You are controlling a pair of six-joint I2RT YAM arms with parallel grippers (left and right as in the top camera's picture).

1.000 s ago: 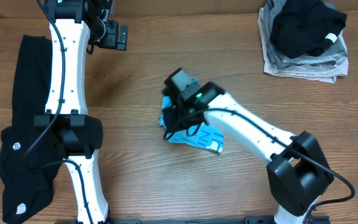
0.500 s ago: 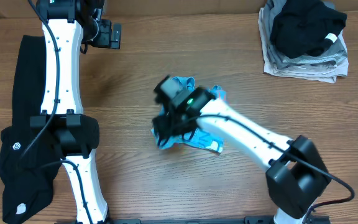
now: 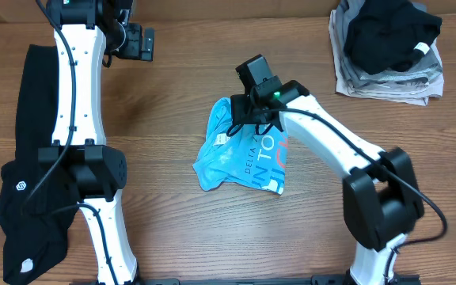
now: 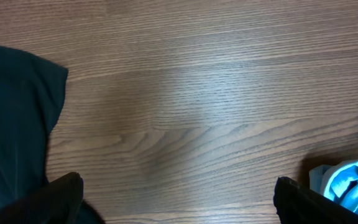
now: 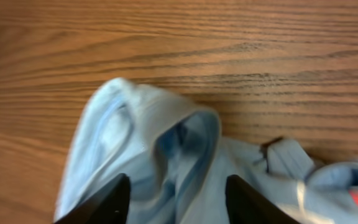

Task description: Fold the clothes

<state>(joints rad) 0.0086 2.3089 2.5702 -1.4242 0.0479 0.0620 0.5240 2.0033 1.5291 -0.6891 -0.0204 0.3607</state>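
- Light blue T-shirt lies crumpled in the middle of the wooden table.
- Right gripper is above its top edge, fingers apart.
- Left gripper has its fingers spread wide, holding nothing.
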